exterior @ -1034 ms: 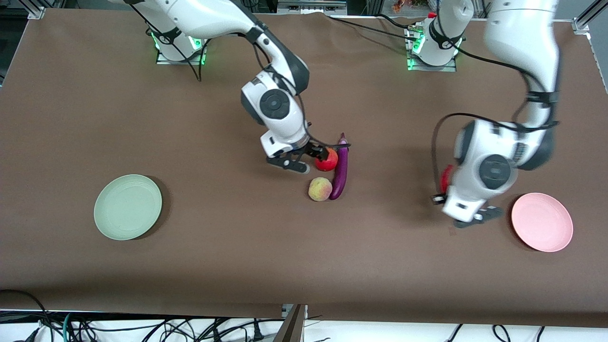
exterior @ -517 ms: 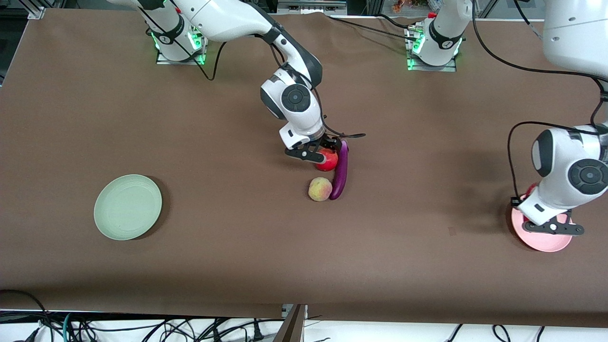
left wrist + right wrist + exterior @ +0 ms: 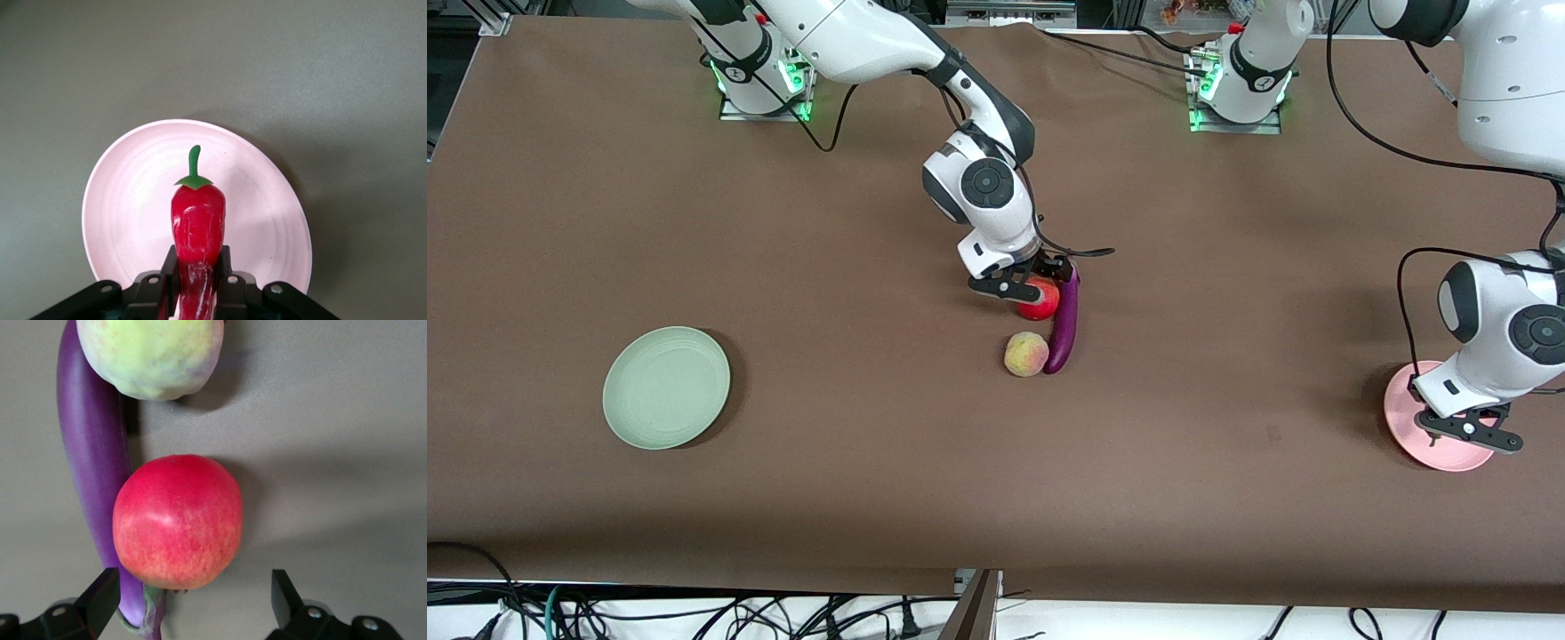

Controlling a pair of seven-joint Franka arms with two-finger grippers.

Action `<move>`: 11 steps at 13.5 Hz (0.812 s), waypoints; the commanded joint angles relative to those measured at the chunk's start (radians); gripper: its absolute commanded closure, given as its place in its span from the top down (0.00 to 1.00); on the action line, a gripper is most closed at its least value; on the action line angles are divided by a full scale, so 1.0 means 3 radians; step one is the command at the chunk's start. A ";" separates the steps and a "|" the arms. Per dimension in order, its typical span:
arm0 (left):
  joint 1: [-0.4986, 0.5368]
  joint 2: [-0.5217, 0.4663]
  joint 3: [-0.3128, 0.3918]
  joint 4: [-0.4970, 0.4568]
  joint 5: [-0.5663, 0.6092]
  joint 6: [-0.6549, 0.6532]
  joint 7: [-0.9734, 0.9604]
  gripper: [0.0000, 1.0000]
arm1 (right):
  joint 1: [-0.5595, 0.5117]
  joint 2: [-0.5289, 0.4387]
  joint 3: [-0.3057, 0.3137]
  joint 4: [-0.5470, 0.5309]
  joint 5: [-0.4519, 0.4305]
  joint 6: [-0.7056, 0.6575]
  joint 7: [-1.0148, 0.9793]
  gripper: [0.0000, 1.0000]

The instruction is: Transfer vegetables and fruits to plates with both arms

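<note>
Left tool [image 3: 1465, 428] hangs over the pink plate [image 3: 1405, 427] at the left arm's end of the desk [image 3: 783, 444], pinching the chili [image 3: 197, 223]. Right tool [image 3: 1021, 283] sits mid-desk, fingers spread either side of the red fruit [image 3: 1039, 302]. The eggplant [image 3: 1064, 324] touches that fruit, crowding one finger; the peach [image 3: 1026, 354] lies nearer the camera. Green plate [image 3: 665, 388] sits bare at the right arm's end.
</note>
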 commanded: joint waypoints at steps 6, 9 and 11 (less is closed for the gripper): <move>0.0043 0.0082 -0.0059 0.0086 -0.0294 0.0040 0.0115 1.00 | 0.0074 0.0146 -0.0041 0.0059 -0.0051 0.0247 0.0056 1.00; 0.0022 0.0051 -0.0064 0.0101 -0.0299 0.0014 0.0110 1.00 | 0.0069 0.0151 -0.0041 0.0059 -0.0051 0.0247 0.0046 0.67; 0.0022 -0.0030 -0.0150 0.0096 -0.0320 -0.0032 0.0095 1.00 | 0.0033 0.0121 -0.0046 0.0064 -0.0051 0.0247 0.0020 0.30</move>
